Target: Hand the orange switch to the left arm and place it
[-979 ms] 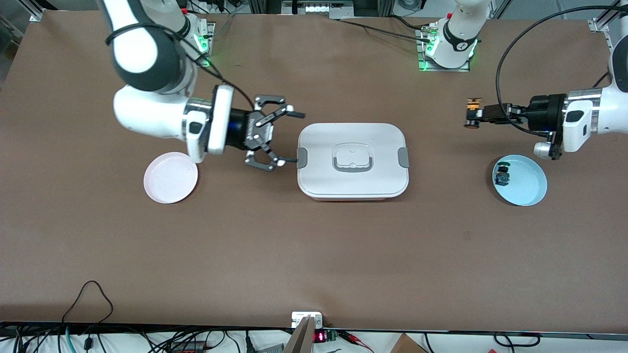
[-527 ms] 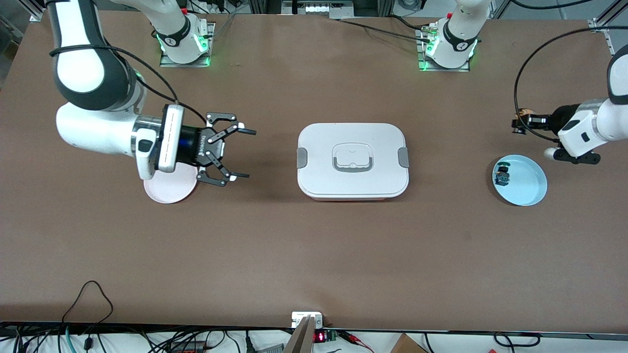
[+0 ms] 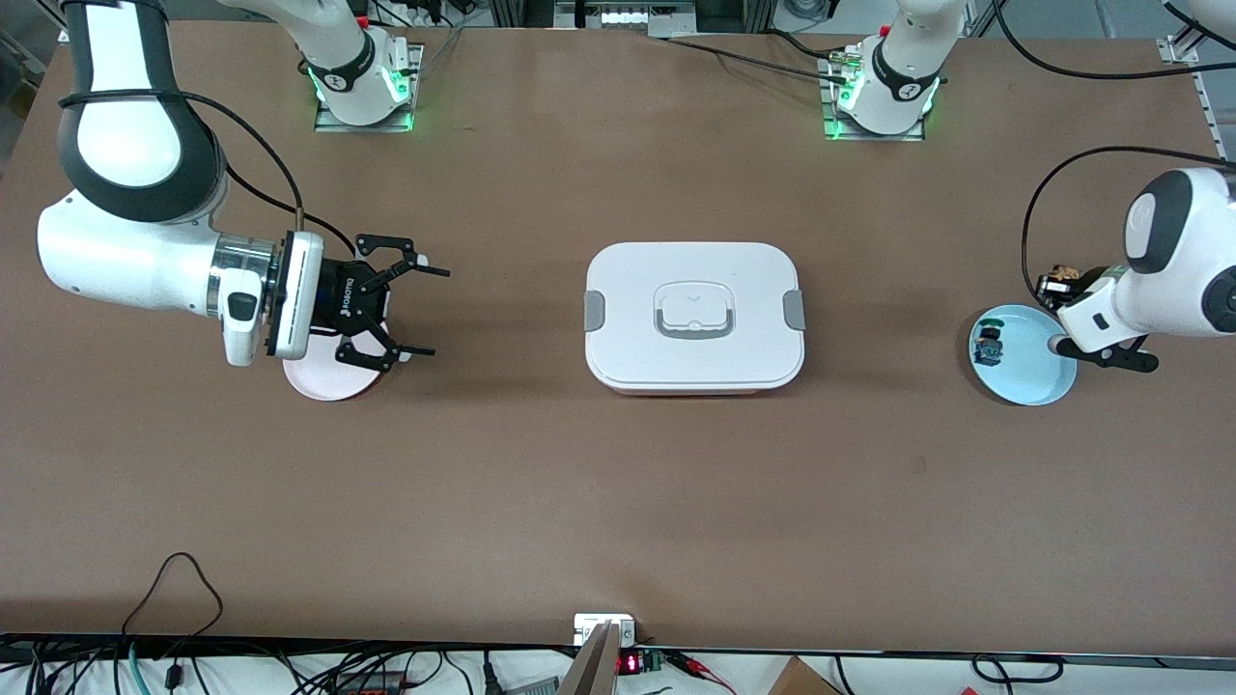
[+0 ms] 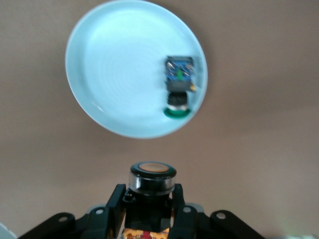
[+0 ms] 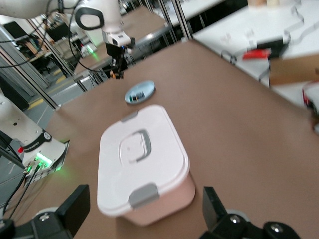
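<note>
My left gripper (image 3: 1051, 285) is shut on the orange switch (image 3: 1063, 272) and holds it in the air over the edge of the blue plate (image 3: 1028, 372). In the left wrist view the switch (image 4: 152, 175) sits between the fingers, cap facing out, with the blue plate (image 4: 124, 64) below it. My right gripper (image 3: 436, 312) is open and empty, level above the table beside the pink plate (image 3: 323, 382), its fingers pointing at the box (image 3: 693, 314). In the right wrist view the box (image 5: 142, 159) lies between the spread fingers (image 5: 75, 206), well apart from them.
A small blue-and-green switch (image 3: 988, 346) lies in the blue plate; it also shows in the left wrist view (image 4: 178, 84). The box stands at the table's middle between the two arms. Cables hang along the table edge nearest the front camera.
My right gripper has drawn back from the box to the pink plate, still open. My left gripper has carried the orange switch away from the box to over the blue plate.
</note>
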`<state>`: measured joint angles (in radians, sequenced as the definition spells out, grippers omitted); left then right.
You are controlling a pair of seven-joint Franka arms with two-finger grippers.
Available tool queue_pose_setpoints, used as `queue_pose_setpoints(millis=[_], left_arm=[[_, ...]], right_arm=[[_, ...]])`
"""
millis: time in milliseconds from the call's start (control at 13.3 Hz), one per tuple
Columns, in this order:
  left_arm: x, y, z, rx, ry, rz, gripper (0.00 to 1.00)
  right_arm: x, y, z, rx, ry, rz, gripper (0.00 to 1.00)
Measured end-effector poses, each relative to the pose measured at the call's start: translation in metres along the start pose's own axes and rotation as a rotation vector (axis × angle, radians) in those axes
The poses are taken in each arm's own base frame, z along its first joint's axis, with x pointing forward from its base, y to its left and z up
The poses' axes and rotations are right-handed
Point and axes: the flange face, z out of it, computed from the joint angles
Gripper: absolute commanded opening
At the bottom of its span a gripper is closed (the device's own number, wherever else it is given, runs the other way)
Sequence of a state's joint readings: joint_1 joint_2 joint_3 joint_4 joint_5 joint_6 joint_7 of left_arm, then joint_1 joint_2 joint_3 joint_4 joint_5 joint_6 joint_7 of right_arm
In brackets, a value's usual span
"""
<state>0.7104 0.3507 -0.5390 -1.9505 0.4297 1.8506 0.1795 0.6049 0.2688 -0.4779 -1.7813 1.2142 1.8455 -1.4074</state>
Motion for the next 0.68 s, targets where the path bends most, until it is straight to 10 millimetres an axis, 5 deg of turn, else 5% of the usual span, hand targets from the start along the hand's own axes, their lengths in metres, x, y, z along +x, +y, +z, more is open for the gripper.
queue_pose_setpoints(millis=[452, 678], left_arm=[[0.030, -0.026, 0.080, 0.092, 0.056, 0.041, 0.00], [0.039, -0.021, 0.098, 0.144, 0.046, 0.022, 0.00]], right_arm=[[-0.024, 0.010, -0.015, -0.115, -0.219, 0.399, 1.00], [-0.036, 0.014, -0.023, -0.236, -0.345, 0.630, 1.00]])
